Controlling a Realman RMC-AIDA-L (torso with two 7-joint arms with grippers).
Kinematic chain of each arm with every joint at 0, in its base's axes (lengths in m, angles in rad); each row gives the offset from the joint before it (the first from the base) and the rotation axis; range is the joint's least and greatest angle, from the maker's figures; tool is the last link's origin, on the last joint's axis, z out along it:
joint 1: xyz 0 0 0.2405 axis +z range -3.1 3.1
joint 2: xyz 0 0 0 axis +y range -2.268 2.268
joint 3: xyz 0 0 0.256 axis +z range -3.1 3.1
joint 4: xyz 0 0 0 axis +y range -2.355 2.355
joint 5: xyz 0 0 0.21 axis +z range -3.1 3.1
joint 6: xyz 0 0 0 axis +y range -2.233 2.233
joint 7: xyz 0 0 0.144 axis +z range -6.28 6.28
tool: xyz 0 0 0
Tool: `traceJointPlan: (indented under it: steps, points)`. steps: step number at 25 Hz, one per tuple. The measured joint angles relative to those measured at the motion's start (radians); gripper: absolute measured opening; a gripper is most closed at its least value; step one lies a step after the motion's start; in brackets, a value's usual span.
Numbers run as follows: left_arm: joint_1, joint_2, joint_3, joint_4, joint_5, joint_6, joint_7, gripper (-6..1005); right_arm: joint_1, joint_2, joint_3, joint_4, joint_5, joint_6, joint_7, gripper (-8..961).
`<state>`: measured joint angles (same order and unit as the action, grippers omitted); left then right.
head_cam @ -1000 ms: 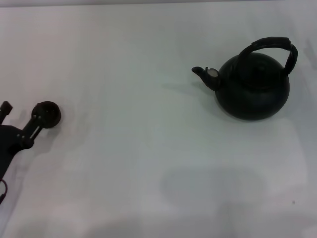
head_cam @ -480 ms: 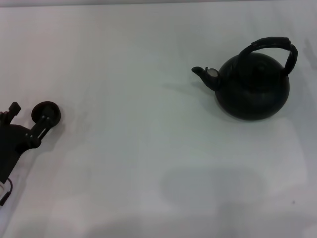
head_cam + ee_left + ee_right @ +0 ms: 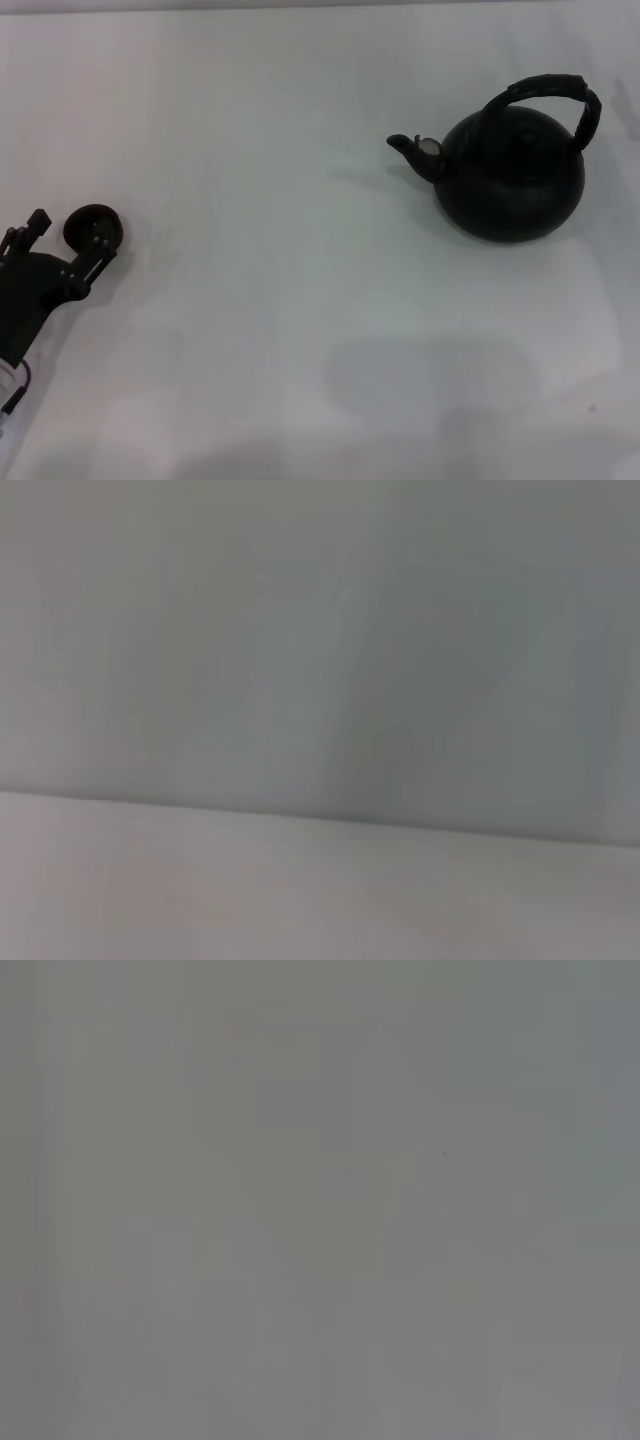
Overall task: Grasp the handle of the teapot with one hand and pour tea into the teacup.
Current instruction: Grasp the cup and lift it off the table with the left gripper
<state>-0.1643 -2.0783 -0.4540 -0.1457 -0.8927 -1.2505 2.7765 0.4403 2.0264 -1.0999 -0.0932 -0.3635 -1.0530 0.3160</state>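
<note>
The teapot (image 3: 512, 178) stands far right on the surface (image 3: 280, 330), handle (image 3: 548, 90) untouched. The teacup (image 3: 92, 228) sits far left, just beside the left pincer (image 3: 68, 240), spread apart and empty. Grasping and pouring remain undone.
</note>
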Motion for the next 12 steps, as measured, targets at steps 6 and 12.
traceJointPlan:
  steps: [6, 12]
  points:
    - [-0.006, 0.0, 0.0, 0.0, 0.002, 0.019, 0.0, 861, 0.0, 0.0, 0.001, 0.0, 0.0, -0.002, 0.0, 816]
    - [-0.011, 0.0, 0.0, 0.0, 0.008, 0.026, 0.0, 862, 0.0, 0.0, 0.001, -0.004, 0.0, -0.002, 0.0, 817]
